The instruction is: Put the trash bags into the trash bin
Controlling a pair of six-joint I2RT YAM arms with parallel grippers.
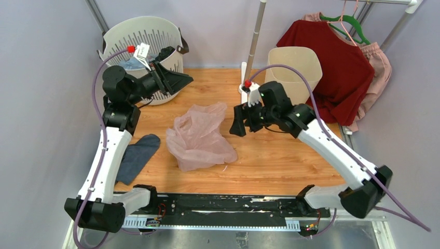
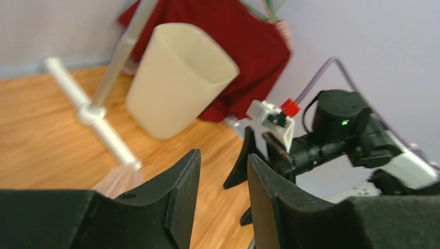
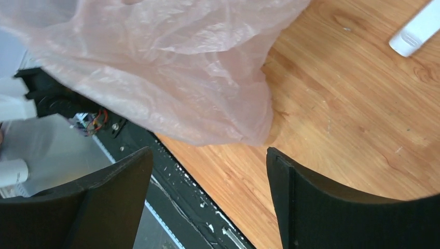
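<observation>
I look down on the wooden worktop, with both arms reaching in from its near edge. The dark red garment hangs beyond the far right corner. The round white slotted basket sits at the far left corner. The trash bag, thin, pale pink and crinkled, lies slumped on the wood around the middle of the worktop, a little left of centre. It is outside the trash bin and well apart from it. The cream bin stands upright at the far edge, right of centre, in front of the red garment and just beside the foot of a white pole. A blue-grey cloth lies along the left edge, near the left arm. My left gripper is held up in front of the basket, pointing across towards the bin. Its fingers stand apart with a narrow gap and grip nothing. My right gripper sits just beside the bag's far right edge. Its fingers are spread wide, and the wrist view shows the bag ahead of them, not between them.
</observation>
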